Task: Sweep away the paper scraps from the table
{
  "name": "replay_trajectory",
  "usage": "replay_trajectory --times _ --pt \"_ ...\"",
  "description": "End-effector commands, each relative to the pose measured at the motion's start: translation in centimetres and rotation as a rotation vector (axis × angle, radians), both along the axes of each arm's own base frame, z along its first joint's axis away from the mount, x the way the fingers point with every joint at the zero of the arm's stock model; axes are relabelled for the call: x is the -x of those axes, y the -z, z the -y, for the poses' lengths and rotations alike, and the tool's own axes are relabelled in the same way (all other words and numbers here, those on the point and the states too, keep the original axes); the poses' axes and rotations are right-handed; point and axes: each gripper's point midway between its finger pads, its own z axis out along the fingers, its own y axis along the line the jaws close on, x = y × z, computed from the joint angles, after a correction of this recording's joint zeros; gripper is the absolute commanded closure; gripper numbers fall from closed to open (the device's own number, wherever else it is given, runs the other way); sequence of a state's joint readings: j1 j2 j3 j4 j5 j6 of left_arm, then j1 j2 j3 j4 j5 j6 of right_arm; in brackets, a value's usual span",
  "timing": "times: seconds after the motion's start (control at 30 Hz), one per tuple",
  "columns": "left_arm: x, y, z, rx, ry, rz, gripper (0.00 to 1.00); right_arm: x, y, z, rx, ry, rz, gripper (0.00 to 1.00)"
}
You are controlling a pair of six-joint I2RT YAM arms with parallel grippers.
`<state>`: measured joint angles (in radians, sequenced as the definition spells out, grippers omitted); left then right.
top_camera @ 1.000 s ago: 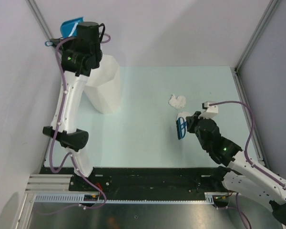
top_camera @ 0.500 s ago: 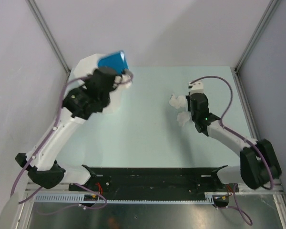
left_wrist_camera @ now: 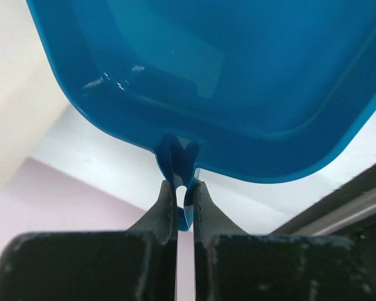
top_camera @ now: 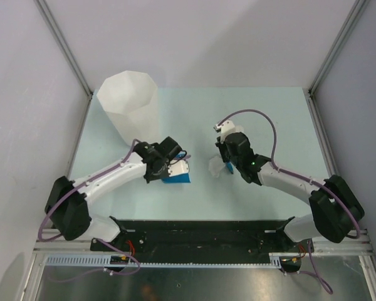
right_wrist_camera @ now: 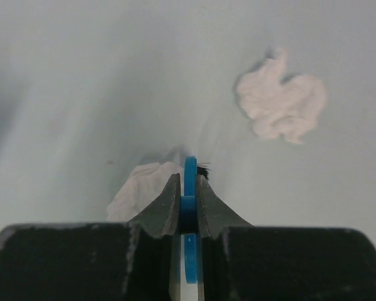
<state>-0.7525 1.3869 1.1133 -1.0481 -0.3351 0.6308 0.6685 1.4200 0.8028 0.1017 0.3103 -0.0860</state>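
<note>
The paper scraps look light, soft, easily scattered, better pushed than pinched; right hand clamps the brush, left hand the dustpan

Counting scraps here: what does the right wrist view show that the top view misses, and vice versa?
Right wrist only: a second scrap lying apart from the brush. Top only: the white bin, and the left gripper shut on the dustpan. Both: the right gripper shut on the brush, a scrap beside it, the table.
</note>
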Motion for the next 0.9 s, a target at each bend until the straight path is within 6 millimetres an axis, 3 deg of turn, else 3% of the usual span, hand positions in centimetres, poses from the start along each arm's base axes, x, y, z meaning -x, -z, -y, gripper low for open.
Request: replay_trajectory --times 0.0,0.13,0.23,0.33,0.47,0.6,0.7,0.73,0.87 --pt "1.6 4.8 0.9 0.041 -0.031 -0.114 1.00 1.2 -4.5 -4.0 -0.329 -0.003 -0.024 1.00" --pt "2.6 8.3 -0.8 -0.055 -0.040 -0.190 1.00 0.5 -7.0 -2.1 -0.350 0.102 0.037 1.00" --pt "2.4 9.6 -0.8 -0.086 -0.054 -0.216 1.00 0.0 -8.0 0.0 -0.301 0.198 0.083 1.00" --pt "1.9 9.8 -0.1 -0.072 -0.064 -0.223 1.00 -0.2 -7.5 1.5 -0.268 0.284 0.094 1.00" --pt "1.5 10.3 0.2 -0.089 -0.069 -0.233 1.00 0.2 -4.3 2.9 -0.202 0.382 0.026 1.00" --pt "1.1 10.1 0.7 -0.073 -0.066 -0.228 1.00 0.7 -0.9 1.0 -0.246 0.369 -0.094 1.00" --pt "1.1 10.2 0.7 -0.082 -0.059 -0.231 1.00 1.2 -0.1 -2.4 -0.371 0.258 -0.200 1.00" --pt "1.1 10.3 0.7 -0.084 -0.059 -0.233 1.00 1.6 0.3 -4.5 -0.448 0.188 -0.263 1.00" --pt "0.9 10.5 0.8 -0.092 -0.055 -0.236 1.00 1.8 -1.5 -9.0 -0.666 0.055 -0.334 1.00"
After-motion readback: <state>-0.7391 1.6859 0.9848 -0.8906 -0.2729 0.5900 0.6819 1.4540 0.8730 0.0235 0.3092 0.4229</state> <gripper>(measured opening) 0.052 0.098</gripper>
